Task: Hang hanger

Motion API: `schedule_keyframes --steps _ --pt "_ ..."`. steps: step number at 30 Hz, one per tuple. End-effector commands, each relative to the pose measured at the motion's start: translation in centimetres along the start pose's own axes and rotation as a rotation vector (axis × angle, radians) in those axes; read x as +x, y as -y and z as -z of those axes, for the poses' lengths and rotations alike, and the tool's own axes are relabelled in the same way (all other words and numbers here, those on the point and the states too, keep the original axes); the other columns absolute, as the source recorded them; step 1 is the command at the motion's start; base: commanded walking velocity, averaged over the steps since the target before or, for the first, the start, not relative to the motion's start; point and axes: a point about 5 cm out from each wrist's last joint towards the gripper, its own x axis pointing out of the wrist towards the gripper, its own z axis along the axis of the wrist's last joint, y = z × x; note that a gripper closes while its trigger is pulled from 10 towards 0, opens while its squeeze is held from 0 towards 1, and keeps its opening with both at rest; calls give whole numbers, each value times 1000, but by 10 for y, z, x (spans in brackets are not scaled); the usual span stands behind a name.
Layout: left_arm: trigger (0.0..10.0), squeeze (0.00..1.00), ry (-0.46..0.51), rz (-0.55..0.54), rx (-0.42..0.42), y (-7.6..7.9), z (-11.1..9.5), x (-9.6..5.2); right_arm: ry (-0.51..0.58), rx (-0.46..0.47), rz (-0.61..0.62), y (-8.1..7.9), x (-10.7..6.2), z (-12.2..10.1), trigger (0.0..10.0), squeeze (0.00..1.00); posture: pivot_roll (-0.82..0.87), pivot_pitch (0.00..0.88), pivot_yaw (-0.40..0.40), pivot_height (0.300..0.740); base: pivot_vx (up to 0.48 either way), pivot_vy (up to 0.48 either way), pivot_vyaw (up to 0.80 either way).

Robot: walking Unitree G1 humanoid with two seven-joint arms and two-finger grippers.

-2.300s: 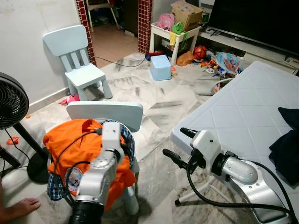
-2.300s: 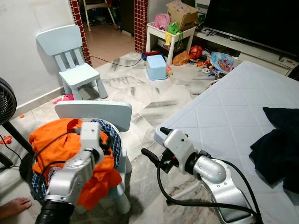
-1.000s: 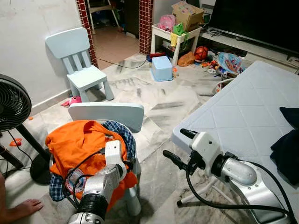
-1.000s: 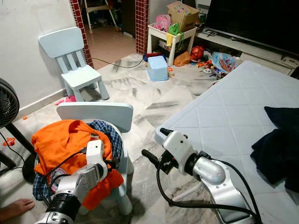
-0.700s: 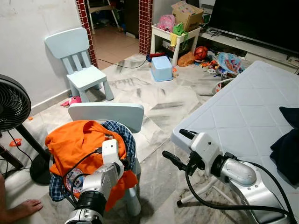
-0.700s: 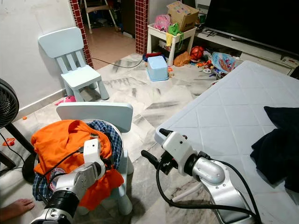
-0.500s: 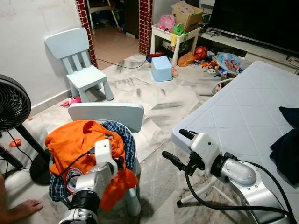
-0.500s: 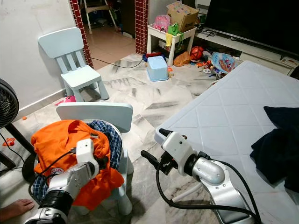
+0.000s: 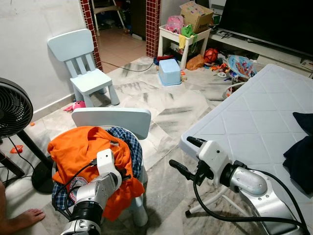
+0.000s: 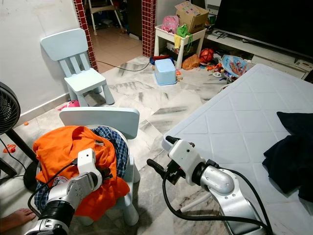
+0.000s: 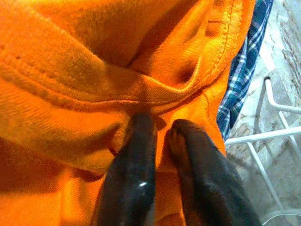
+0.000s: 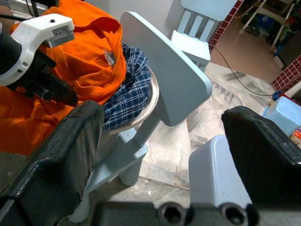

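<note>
An orange shirt (image 9: 78, 147) lies heaped on the seat of a small pale-blue chair (image 9: 112, 119), on top of a blue plaid shirt (image 9: 129, 145). My left gripper (image 9: 126, 177) is low at the heap's front right edge. In the left wrist view, my left gripper (image 11: 160, 134) has its two black fingers nearly together, over the orange shirt (image 11: 94, 70). My right gripper (image 9: 182, 154) hovers open to the right of the chair, beside the corner of the white table (image 9: 244, 117), with nothing in it.
A dark garment (image 9: 299, 147) lies on the table at the right edge. A standing fan (image 9: 12, 110) and a person's bare foot (image 9: 24, 218) are on the left. A second pale-blue chair (image 9: 85, 73), a blue stool (image 9: 168, 71) and toys stand further back.
My left wrist has dropped lower and shifted left along the front of the orange shirt, whose hem now hangs bunched below it. The right arm has barely moved.
</note>
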Motion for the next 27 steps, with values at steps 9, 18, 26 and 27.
schedule_keyframes --steps 9,18,26,27 --pt "0 0 6 -1 -24 -1 2 0 -8 -7 -5 1 0 2 10000 0 -181 4 -8 740 0 0 0" --pt "0 0 282 -105 31 -10 -33 -21 -2 -14 2 3 2 1 10000 0 -166 1 -21 740 0 0 0" --pt "0 0 385 -221 69 -29 -37 -38 3 -16 -5 2 5 1 10000 0 -152 3 -27 740 0 0 0" --pt "0 0 393 -215 89 -28 -38 -39 3 -16 -5 2 5 1 10000 0 -152 3 -27 740 0 0 0"
